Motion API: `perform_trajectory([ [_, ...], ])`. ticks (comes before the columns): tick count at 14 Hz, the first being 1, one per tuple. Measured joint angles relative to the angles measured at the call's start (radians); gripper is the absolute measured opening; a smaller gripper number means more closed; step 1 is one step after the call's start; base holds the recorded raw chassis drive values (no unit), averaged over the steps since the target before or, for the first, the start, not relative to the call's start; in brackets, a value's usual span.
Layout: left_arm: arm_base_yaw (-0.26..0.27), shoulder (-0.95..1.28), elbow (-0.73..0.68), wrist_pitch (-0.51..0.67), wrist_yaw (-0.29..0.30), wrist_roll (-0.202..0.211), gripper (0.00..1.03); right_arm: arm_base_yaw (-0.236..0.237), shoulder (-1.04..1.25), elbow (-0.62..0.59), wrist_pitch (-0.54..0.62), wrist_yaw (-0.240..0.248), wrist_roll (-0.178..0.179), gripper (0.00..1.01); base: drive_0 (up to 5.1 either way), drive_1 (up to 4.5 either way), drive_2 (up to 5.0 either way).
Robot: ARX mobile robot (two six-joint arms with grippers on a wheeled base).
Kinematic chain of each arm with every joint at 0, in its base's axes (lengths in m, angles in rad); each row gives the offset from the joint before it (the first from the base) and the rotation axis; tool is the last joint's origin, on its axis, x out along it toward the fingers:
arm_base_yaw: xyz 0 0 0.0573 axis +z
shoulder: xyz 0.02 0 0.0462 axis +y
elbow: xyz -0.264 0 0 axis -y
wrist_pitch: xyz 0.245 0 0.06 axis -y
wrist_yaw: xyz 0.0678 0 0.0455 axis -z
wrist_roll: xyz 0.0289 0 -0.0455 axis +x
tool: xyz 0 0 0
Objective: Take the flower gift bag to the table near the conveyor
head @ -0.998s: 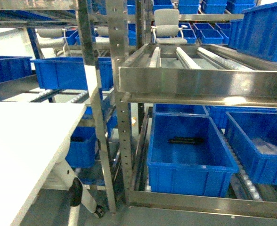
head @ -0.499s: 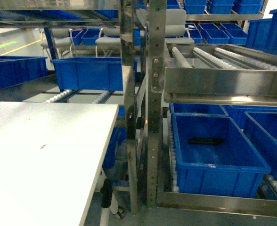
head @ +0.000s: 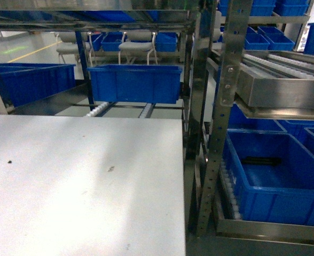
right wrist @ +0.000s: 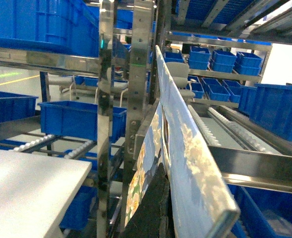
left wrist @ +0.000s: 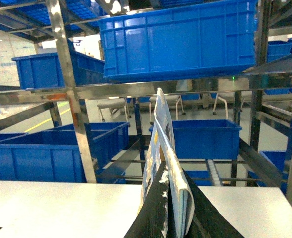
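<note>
Low in both wrist frames we hold a flower gift bag edge-on — one in the left gripper (left wrist: 172,208), one in the right gripper (right wrist: 153,208). In each, dark fingers (left wrist: 151,210) press the flattened bag (left wrist: 163,163) from both sides, jaws clamped on it. The right one's bag (right wrist: 185,148) rises toward the upper centre. Beyond lies the table (head: 82,186), lower left of the head frame. Farther right stands the conveyor (head: 285,66), with blue bins (head: 135,82) behind.

Matte white-grey tabletop (head: 82,181) at left; steel-railed roller conveyor (head: 274,72) with blue plastic bins (head: 277,178) at right.
</note>
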Motion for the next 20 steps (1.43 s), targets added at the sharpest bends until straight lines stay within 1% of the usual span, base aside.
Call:
perform_trajectory([
  [20, 0.0, 0.0, 0.0, -0.002, 0.0, 0.0, 0.02, 0.0, -0.003, 0.0, -0.001, 0.0, 0.0, 0.02, -4.9, 2.49, 2.5],
])
